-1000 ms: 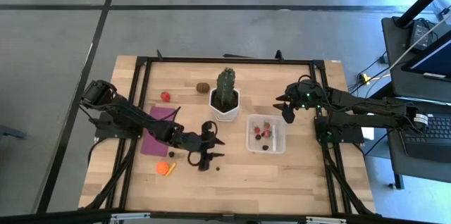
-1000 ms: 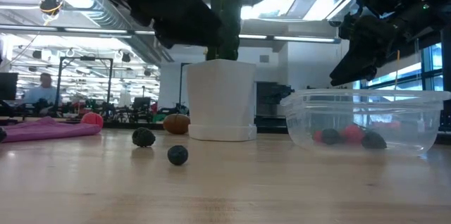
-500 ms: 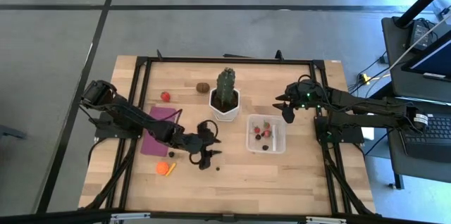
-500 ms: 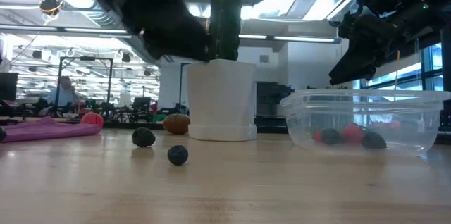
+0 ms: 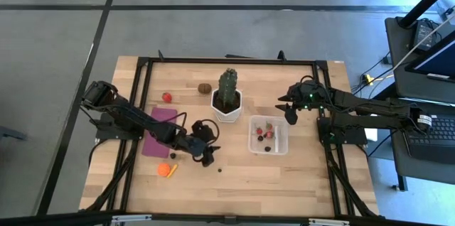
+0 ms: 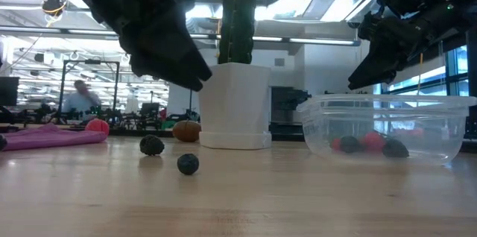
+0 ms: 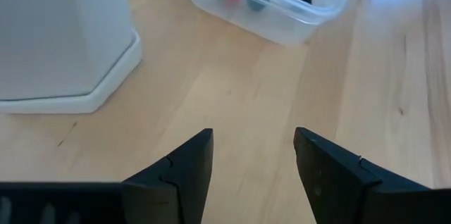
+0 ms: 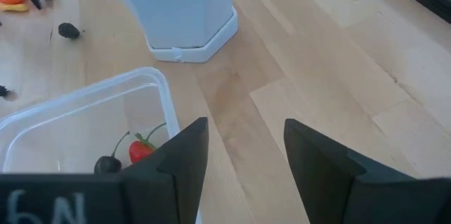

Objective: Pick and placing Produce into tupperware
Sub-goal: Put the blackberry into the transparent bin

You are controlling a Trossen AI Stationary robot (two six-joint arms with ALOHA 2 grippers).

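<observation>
The clear tupperware [image 5: 268, 135] stands on the table right of the white cactus pot [image 5: 227, 106] and holds a few red and dark pieces [image 6: 365, 144]. Loose produce lies on the table: three dark berries [image 6: 152, 145] [image 6: 188, 164], a brown kiwi [image 5: 205, 88], a red piece [image 5: 166, 97] and an orange piece [image 5: 167, 170]. My left gripper [image 5: 208, 159] hangs open and empty above the table between the purple mat and the tupperware, close to a berry [image 5: 220, 170]. My right gripper [image 5: 289, 116] hovers open beyond the tupperware's far right corner.
The purple mat [image 5: 160, 132] lies flat on the left, under the left arm. The tall green cactus [image 6: 237, 13] in its pot stands between the two arms. A black frame rail [image 5: 227, 60] runs around the table. Bare wood [image 5: 284, 180] shows along the near edge.
My left gripper has come lower over the table near the dark berries and has turned at its wrist, its fingers now drawn into a narrower outline from above. The right arm and all produce have stayed where they were.
</observation>
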